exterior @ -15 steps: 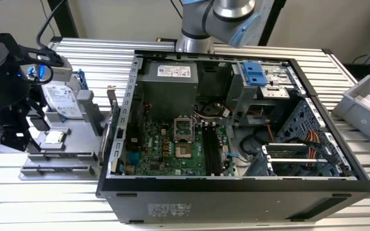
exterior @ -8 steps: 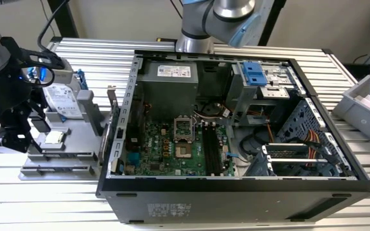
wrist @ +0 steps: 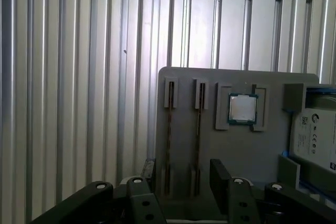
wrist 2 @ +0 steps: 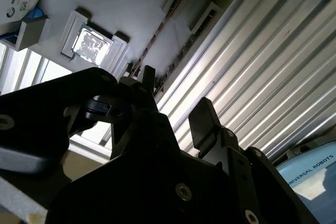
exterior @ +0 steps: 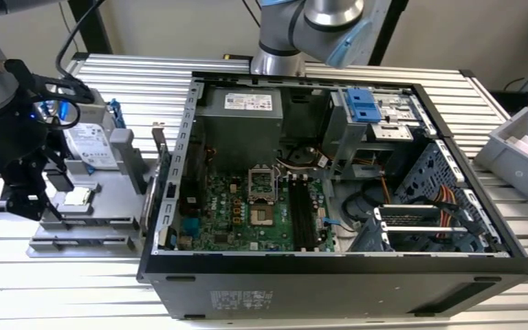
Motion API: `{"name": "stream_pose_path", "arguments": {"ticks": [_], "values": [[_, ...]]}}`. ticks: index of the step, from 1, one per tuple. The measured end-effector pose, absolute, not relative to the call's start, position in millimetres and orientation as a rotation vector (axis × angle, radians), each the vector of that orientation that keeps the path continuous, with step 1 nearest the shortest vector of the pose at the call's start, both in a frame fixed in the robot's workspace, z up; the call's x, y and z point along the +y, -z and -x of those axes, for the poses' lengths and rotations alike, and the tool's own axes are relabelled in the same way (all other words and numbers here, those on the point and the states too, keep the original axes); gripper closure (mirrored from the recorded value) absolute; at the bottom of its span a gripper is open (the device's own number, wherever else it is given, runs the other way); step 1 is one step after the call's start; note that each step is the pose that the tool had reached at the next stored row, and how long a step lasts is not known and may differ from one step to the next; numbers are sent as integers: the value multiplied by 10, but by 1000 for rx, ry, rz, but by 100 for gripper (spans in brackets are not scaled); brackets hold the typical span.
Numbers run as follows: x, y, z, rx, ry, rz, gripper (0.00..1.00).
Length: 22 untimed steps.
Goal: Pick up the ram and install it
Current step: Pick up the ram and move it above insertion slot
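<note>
Seen edge-on, the ram (wrist: 169,135) is a thin brownish strip standing in a narrow slot of the grey holder plate (wrist: 210,150). A second strip of the same kind (wrist: 198,129) stands in the neighbouring slot. In the second wrist view the ram (wrist 2: 153,43) runs along the plate beyond the fingers. My gripper (wrist: 184,174) (wrist 2: 176,98) hovers above the slots' near end, open, with nothing between its black fingers. In the exterior view the gripper (exterior: 30,199) hangs over the holder plate (exterior: 90,223) at the exterior view's left, beside the open computer case (exterior: 337,268). The motherboard's black memory slots (exterior: 302,213) hold nothing.
A square silver chip (wrist: 242,109) and a labelled silver hard drive (exterior: 90,146) also sit on the holder plate. A second arm's base (exterior: 287,41) rises behind the case. A grey bin (exterior: 525,155) stands at the exterior view's right. Ribbed aluminium tabletop (wrist: 79,103) surrounds everything.
</note>
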State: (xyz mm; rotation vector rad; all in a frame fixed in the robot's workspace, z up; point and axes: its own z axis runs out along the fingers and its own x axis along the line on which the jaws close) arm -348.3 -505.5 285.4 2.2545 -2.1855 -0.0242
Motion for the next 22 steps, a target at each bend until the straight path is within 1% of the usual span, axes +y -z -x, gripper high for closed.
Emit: {"name": "stream_pose_path", "arguments": {"ticks": [22], "values": [[-5056,-2702,3483,-2186,24,-2255,0]]}}
